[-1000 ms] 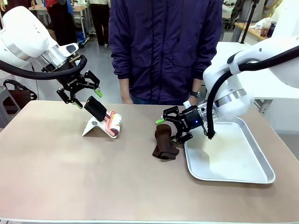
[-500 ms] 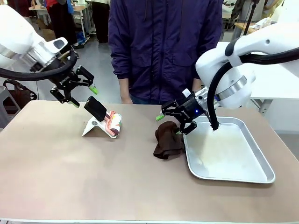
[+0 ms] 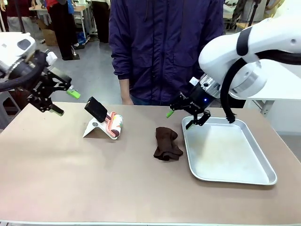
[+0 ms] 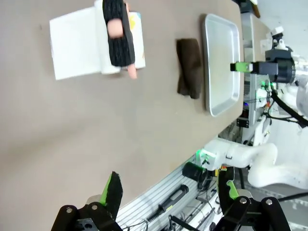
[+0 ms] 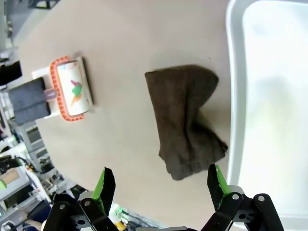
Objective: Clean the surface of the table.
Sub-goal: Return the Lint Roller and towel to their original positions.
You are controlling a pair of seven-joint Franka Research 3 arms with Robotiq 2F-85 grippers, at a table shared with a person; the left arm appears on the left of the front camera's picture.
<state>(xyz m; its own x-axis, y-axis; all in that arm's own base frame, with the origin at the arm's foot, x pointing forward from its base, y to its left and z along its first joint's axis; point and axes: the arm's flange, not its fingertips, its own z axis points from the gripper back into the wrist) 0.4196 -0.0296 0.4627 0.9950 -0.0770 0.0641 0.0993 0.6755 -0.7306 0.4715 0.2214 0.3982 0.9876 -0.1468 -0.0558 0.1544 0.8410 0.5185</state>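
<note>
The taupe table (image 3: pixel 94 179) carries a crumpled dark brown cloth (image 3: pixel 167 143) just left of a steel tray (image 3: pixel 263 176). My right gripper (image 3: pixel 181 118) hangs open above the tray's far left corner, behind the cloth and clear of it. From the right wrist view, the cloth (image 5: pixel 185 115) lies below my open right gripper (image 5: pixel 160 183), beside the tray's rim (image 5: pixel 231 96). At the far left, my left gripper (image 3: pixel 63 101) is raised and open, holding nothing. The left wrist view has its open gripper (image 4: pixel 169 190) high over the table (image 4: pixel 96 125), far from the cloth (image 4: pixel 189 67).
A lint roller (image 3: pixel 110 121) with a black handle rests on a white folded stand (image 3: pixel 91 128) at the back left. A person in a dark jacket (image 3: pixel 164 47) stands at the far edge. The tray (image 4: pixel 222 62) holds nothing.
Both arms lifted and drew back. The left gripper swung left, away from the lint roller. The right gripper rose off the cloth toward the tray's far corner, leaving the cloth on the table.
</note>
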